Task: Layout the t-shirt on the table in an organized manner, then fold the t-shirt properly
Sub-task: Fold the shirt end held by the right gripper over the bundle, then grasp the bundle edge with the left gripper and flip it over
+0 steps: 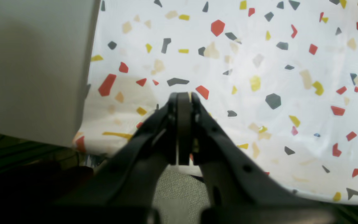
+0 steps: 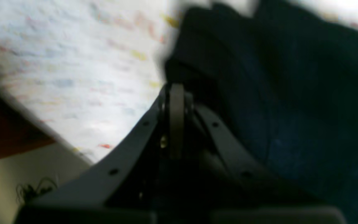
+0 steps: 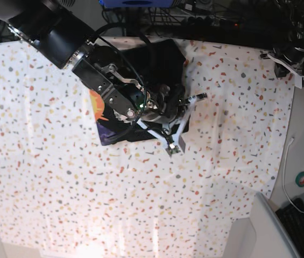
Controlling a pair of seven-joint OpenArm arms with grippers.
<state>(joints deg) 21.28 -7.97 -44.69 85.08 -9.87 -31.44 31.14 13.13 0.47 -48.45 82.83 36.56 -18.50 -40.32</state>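
I see large black short-sleeved cloth t-shirt (image 3: 141,97) folded into compact block, upper centre of base view, lying on white flecked cloth-covered table (image 3: 49,183); orange-purple print at its left edge. Right gripper (image 3: 174,146) at block's lower right corner, jaws pressed together, nothing pinched. Left gripper (image 1: 183,95) upper right of base view, jaws pressed together, empty, over bare table cloth.
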